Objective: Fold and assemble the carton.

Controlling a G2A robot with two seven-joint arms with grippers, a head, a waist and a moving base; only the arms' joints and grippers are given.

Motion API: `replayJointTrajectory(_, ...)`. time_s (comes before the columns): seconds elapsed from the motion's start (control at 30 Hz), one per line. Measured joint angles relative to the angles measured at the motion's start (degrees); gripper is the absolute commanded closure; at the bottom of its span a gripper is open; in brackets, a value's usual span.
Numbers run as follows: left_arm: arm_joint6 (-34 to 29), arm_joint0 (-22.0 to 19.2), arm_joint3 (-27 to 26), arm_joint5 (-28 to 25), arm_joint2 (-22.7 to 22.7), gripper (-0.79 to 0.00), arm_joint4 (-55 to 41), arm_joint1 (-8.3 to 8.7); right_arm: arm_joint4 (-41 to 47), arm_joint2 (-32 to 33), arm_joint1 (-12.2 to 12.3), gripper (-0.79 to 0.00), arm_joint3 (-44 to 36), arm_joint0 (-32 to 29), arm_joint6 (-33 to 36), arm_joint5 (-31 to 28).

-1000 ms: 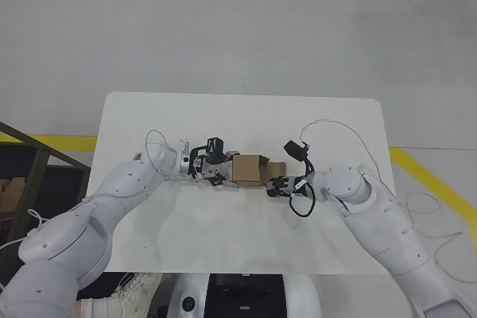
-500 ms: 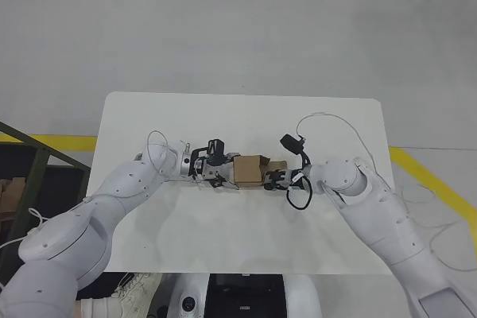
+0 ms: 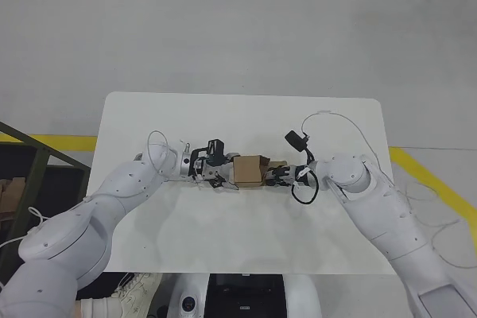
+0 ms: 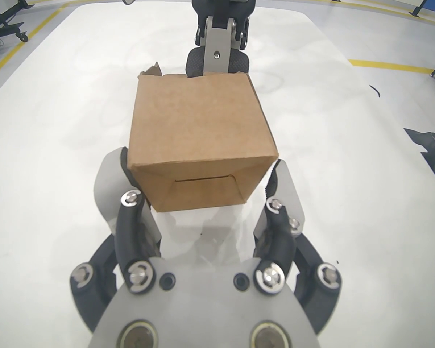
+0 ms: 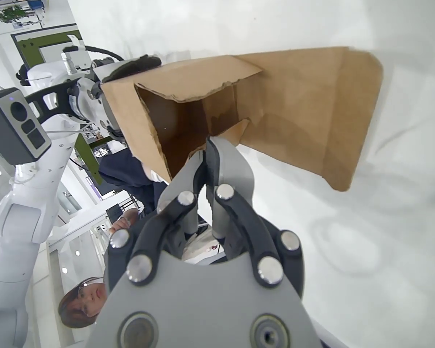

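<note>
Carton (image 4: 197, 121) is held formed above the table (image 4: 58, 110) — left gripper (image 4: 200, 162) clasps its closed end; right gripper (image 5: 206, 152), pinched shut, touches the open end's flaps (image 5: 304, 110) — yet to be folded.

Left wrist cam: the carton (image 4: 199, 124) blocks its own far end, plus the tips of the right gripper (image 4: 217, 68) poking in behind it. Right wrist cam: the left gripper (image 5: 134, 65) is mostly tucked behind the carton, and I honestly can't tell if any card sits between the right fingers (image 5: 228, 161). In the top view both grippers are small but readable.
</note>
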Motion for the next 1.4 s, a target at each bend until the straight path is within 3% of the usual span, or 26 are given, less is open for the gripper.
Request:
replayJointTrajectory(0.3, 0.25, -0.17, 0.36, 0.24, 0.20, -0.668, -0.32, -0.12, 0.28, 1.57, 0.33, 0.000, -0.26, -1.74, -2.73, -2.10)
replayJointTrajectory(0.73, -0.11, -0.41, 0.75, -0.09, 0.39, -0.665, -0.70, -0.31, 2.34, 4.67, 1.05, 0.000, 4.47, -5.69, -5.55, -21.73)
replayJointTrajectory(1.4, -0.09, -0.50, 1.17, -0.09, 0.65, -0.674, -0.73, -0.64, 10.24, -2.47, -2.90, 0.000, 16.63, 1.37, -2.93, -28.12)
